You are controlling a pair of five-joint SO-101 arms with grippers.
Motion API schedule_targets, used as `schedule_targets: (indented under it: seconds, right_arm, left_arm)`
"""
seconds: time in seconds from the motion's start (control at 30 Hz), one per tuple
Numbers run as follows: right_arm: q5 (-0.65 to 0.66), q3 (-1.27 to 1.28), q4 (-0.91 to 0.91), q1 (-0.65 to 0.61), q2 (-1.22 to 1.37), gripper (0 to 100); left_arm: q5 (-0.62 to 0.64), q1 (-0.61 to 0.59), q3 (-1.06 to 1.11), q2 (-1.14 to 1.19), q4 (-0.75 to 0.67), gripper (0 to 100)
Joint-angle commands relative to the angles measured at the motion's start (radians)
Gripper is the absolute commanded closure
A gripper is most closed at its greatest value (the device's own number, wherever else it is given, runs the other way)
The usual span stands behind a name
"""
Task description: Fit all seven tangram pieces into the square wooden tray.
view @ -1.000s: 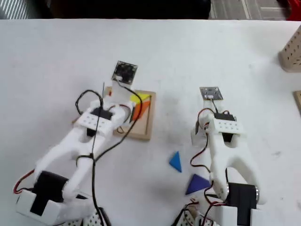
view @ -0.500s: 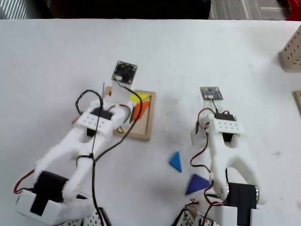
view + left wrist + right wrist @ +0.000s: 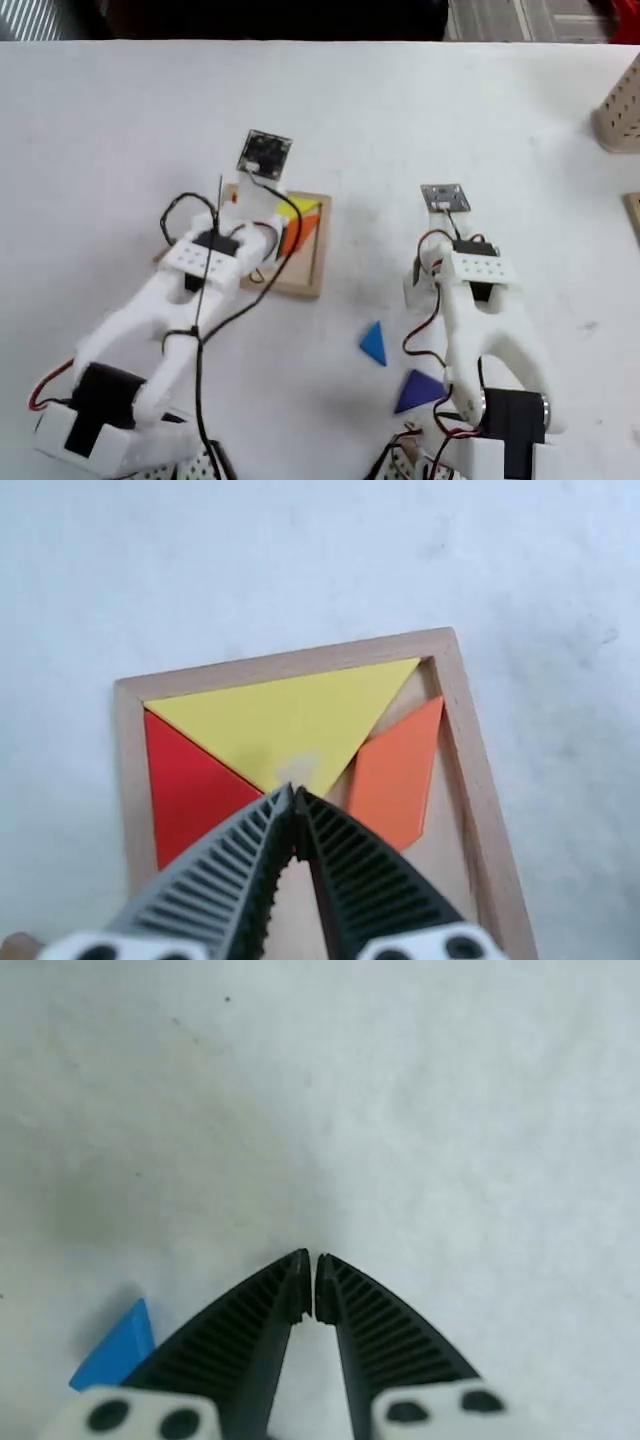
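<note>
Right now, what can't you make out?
High view: left arm covers most of the square wooden tray.
Left wrist view: left gripper hides the tray's near part.
High view: right arm overlaps the dark blue triangle.
Right wrist view: right gripper cuts off the light blue triangle.

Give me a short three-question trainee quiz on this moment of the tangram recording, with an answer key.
1. True or false: the yellow triangle lies inside the wooden tray.
2. How many pieces can be seen lying on the table outside the tray in the high view? A) one B) two C) four
3. Fill in: the left gripper, above the tray, has its jaws ____.

Key:
1. True.
2. B: the light blue triangle and the dark blue triangle.
3. Shut.
</note>
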Motion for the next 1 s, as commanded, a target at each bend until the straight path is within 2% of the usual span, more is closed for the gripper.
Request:
schedule_targets:
  seconds: [0.0, 0.1, 0.2, 0.37, 0.53, 0.6, 0.73, 0.83, 0.97]
  right_arm:
    - [0.014, -0.005, -0.007, -0.010, -0.041, 97.4]
    - [0.014, -0.005, -0.007, -0.008, -0.042, 97.4]
    - [0.014, -0.005, -0.007, -0.007, -0.044, 97.4]
    - [0.014, -0.005, -0.007, -0.007, -0.047, 97.4]
    - [0.014, -0.005, -0.007, -0.008, -0.047, 97.4]
    - [0.014, -0.005, -0.007, -0.008, -0.047, 97.4]
    - [0.014, -0.005, -0.007, -0.007, -0.047, 97.4]
    - [0.014, -0.005, -0.007, -0.008, -0.047, 97.4]
    - [0.014, -0.005, -0.007, -0.007, -0.047, 97.4]
  left_arm:
    - [-0.008, -0.012, -0.087, 0.068, 0.040, 98]
    - [-0.023, -0.041, -0.213, 0.154, 0.166, 98]
    - [-0.110, -0.039, -0.264, 0.188, 0.222, 98]
    - [-0.141, 0.033, -0.189, 0.101, 0.203, 98]
    - [-0.132, 0.196, -0.025, -0.010, 0.055, 98]
    - [-0.121, 0.234, -0.025, 0.008, 0.044, 98]
    - [-0.051, 0.209, -0.130, 0.130, 0.100, 98]
    - [-0.048, 0.205, -0.229, 0.216, 0.152, 98]
    - [-0.041, 0.203, -0.261, 0.243, 0.153, 98]
